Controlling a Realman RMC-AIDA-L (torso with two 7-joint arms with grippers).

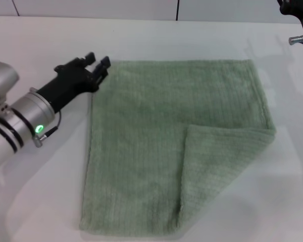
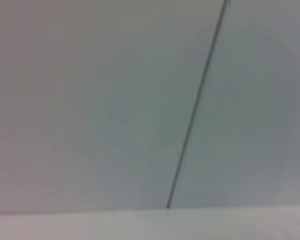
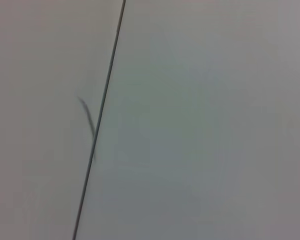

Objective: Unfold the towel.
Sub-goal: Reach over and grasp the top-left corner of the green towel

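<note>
Here is the towel (image 1: 156, 146), pale sage green and ribbed, lying flat on the white table (image 1: 40, 201) in the middle of the scene. Most of it is spread out, but the near right corner is folded over onto the cloth, making a triangular flap whose crease runs from the right edge down to the near hem. The far edge lies fairly straight, and the left edge runs toward the near side with a slight slant.

The left arm reaches in from the near left, its silver forearm with a green light angled up and to the right across the table. The left gripper (image 1: 98, 61) sits at the towel's far left corner, its black fingers (image 1: 104, 63) pointing toward the far right and standing a little apart, a narrow gap between them. The tips are right at the corner's edge; they are not pinching the cloth.

The right gripper (image 1: 299, 20) shows only as a dark piece at the far right corner of the head view, well apart from the towel, and its jaws cannot be made out.

Both wrist views show only a pale wall with a thin dark seam.
</note>
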